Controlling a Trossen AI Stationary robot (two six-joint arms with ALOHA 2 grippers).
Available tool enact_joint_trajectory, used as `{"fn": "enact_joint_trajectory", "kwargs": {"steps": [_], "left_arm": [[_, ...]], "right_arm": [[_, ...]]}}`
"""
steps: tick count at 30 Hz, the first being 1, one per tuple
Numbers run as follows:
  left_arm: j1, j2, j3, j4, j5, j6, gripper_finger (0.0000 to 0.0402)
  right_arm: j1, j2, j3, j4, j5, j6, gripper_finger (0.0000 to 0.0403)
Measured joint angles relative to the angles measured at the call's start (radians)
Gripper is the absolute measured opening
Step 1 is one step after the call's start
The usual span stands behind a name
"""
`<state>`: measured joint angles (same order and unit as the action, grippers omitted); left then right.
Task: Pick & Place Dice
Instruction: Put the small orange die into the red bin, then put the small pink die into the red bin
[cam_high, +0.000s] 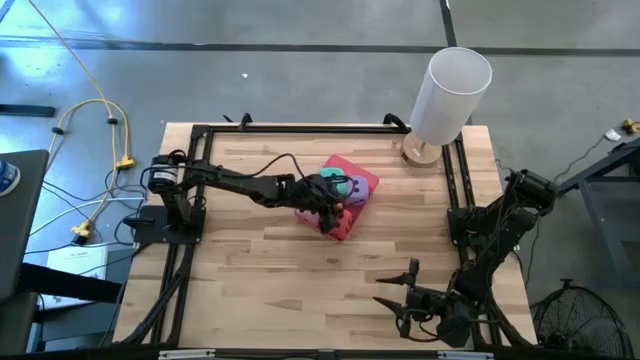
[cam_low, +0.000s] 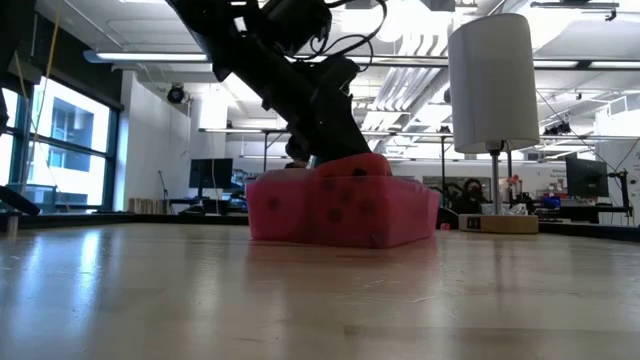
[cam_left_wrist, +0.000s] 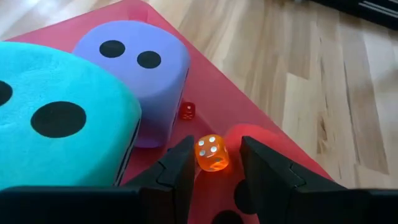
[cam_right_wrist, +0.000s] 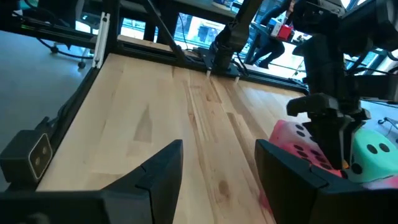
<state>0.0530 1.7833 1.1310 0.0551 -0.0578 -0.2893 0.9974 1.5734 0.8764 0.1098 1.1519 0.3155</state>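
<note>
Left pincer (cam_left_wrist: 214, 171): reaches over the pink tray (cam_high: 352, 172) in the middle of the counter (cam_high: 250, 260); its two dark fingers (cam_left_wrist: 177, 171) sit on either side of a small orange die (cam_left_wrist: 211, 153) with white pips, not clenched on it.
Small orange die: between the left fingertips, above the tray floor.
Small red die (cam_left_wrist: 188, 111): lies on the tray floor, just beside the purple die (cam_left_wrist: 134, 68).
Teal die (cam_left_wrist: 56, 118): in the tray, touching the purple die.
Purple die: in the tray, two dark pips facing up.
Red die (cam_low: 345, 200): in the tray, at the edge nearer the low camera.
Right pincer (cam_right_wrist: 217, 168): rests near the counter's front right corner, well apart from the tray, fingers released and holding nothing.
Lamp (cam_high: 447, 95): white cylinder shade on a wooden base at the counter's far right.
</note>
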Motion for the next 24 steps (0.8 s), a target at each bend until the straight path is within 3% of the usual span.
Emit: {"fn": "enact_joint_trajectory", "kwargs": {"steps": [14,20,24], "left_arm": [[-0.095,-0.012,0.001,-0.069,-0.007,0.010,0.0127],[-0.126,-0.042,-0.004,-0.021,-0.143,0.118,0.0127],[-0.121,-0.051,-0.003,0.020,-0.159,0.233,0.0127]], "right_arm": [[-0.004,0.000,0.000,-0.007,0.060,0.004,0.0192],[-0.040,0.000,0.000,-0.007,0.011,0.024,0.0192],[-0.086,0.000,0.000,-0.016,-0.092,0.066,0.0192]]}}
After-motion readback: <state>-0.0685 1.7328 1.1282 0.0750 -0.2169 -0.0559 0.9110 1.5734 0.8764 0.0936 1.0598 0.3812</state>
